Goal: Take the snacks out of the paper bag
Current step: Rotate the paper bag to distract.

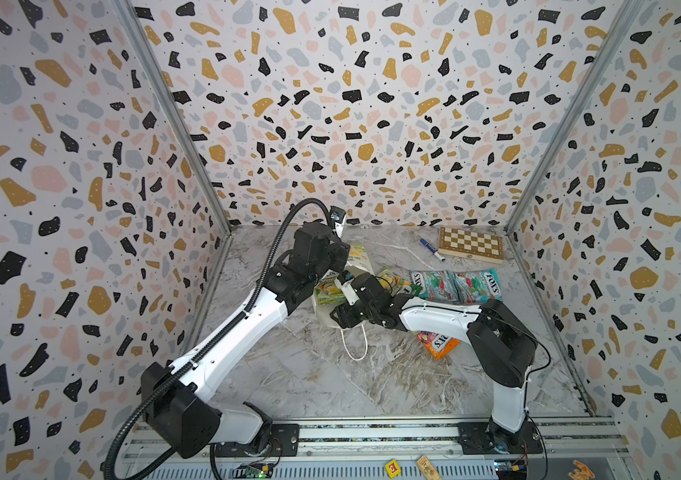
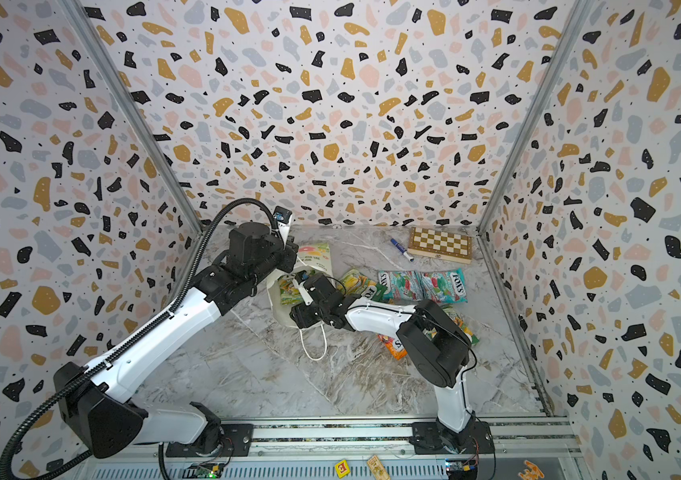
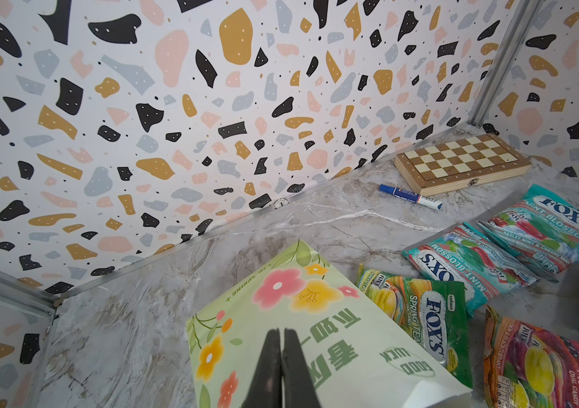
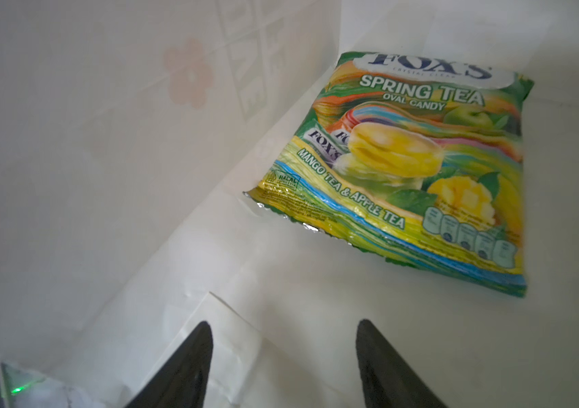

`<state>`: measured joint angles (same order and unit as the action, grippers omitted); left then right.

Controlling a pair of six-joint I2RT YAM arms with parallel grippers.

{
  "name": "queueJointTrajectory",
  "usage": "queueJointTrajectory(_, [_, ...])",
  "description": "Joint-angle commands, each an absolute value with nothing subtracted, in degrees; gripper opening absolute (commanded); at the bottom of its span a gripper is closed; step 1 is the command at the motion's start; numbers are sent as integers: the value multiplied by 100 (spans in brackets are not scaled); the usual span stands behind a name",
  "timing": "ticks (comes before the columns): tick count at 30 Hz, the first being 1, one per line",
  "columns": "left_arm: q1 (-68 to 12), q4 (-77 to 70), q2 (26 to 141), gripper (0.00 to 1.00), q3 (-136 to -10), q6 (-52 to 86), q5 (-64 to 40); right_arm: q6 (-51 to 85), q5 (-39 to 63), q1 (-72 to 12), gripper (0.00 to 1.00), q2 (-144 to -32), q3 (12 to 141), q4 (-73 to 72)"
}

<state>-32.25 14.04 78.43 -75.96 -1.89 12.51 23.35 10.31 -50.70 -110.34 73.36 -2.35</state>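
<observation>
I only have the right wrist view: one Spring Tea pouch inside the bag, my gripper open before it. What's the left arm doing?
Observer: The left gripper is shut against the paper bag's printed outer face; a pinch I can't confirm.
Operator: How many are out already?
Observer: Five lie on the table beside the bag, nearest a green Spring Tea pouch.
Operator: Anything near the mouth?
Observer: The bag's cord handle trails on the table toward the robot's base.

My speckled booth
Terrazzo-print walls (image 1: 372, 104) in black, ochre, pink and grey stand on three sides of me; veined marble floor (image 1: 309, 374) beneath, aluminium corner posts (image 1: 172, 112).
</observation>
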Motion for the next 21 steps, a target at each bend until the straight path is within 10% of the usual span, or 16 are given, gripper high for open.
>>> queueJointTrajectory(1, [-3196,1093,7685,0,-7552,-150,1255,3327,1369,-4942,65,-11053,7364,-591])
queueJointTrajectory(21, [-3191,1060,7654,0,-7547,-106,1148,6212,1344,-4741,66,-11631,7170,-1884])
